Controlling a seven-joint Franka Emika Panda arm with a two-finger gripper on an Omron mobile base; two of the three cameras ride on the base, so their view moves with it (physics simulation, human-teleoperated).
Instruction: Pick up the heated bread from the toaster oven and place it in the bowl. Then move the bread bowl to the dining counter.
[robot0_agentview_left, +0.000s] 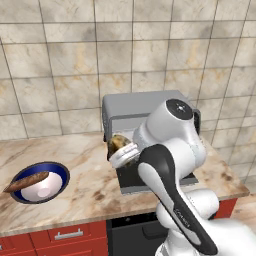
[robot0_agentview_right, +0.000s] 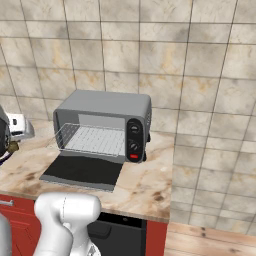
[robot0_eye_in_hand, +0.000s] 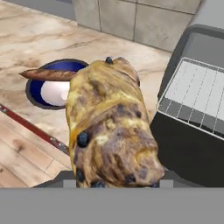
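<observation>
My gripper (robot0_agentview_left: 119, 146) is shut on the heated bread (robot0_eye_in_hand: 109, 131), a chunky golden-brown piece with dark spots. I hold it above the counter, just left of the toaster oven (robot0_agentview_left: 145, 107). The oven's black door (robot0_agentview_right: 82, 171) lies dropped open and its wire rack (robot0_agentview_right: 97, 140) is bare. Further left on the counter sits the blue-rimmed bowl (robot0_agentview_left: 40, 184), white inside; in the hand view the bowl (robot0_eye_in_hand: 52, 92) lies beyond the bread. The fingertips are mostly hidden behind the bread.
A long dark-brown baguette-like stick (robot0_agentview_left: 26, 182) lies across the bowl's rim. The tiled wall (robot0_agentview_left: 75, 60) runs behind the marble counter (robot0_agentview_left: 90, 190). Red drawer fronts (robot0_agentview_left: 60, 235) and a black appliance front (robot0_agentview_right: 117, 232) sit below the counter edge.
</observation>
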